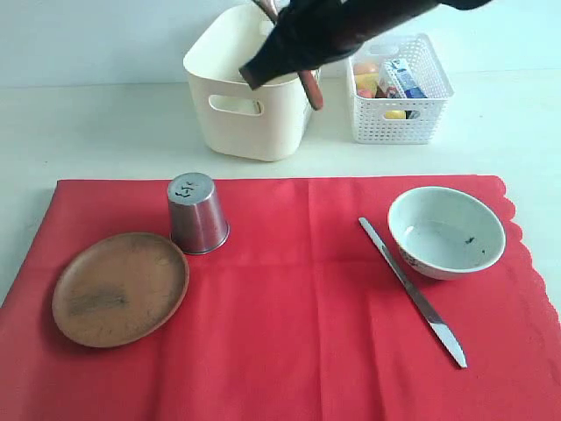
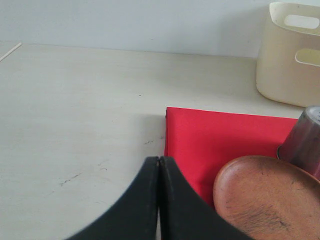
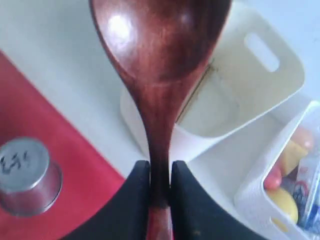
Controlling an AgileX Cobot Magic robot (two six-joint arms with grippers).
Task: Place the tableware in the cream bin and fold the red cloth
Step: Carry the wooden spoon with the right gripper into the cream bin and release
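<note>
My right gripper is shut on the handle of the dark wooden spoon, just above the front right corner of the cream bin; the spoon's end shows below the dark arm. On the red cloth lie the brown plate, an upturned steel cup, the pale bowl and the steel knife. My left gripper is shut and empty, held well above the table.
A white mesh basket holding food and a small carton stands right of the cream bin, almost touching it. The cloth hangs past the table's front edge. A pale wall runs behind the bins.
</note>
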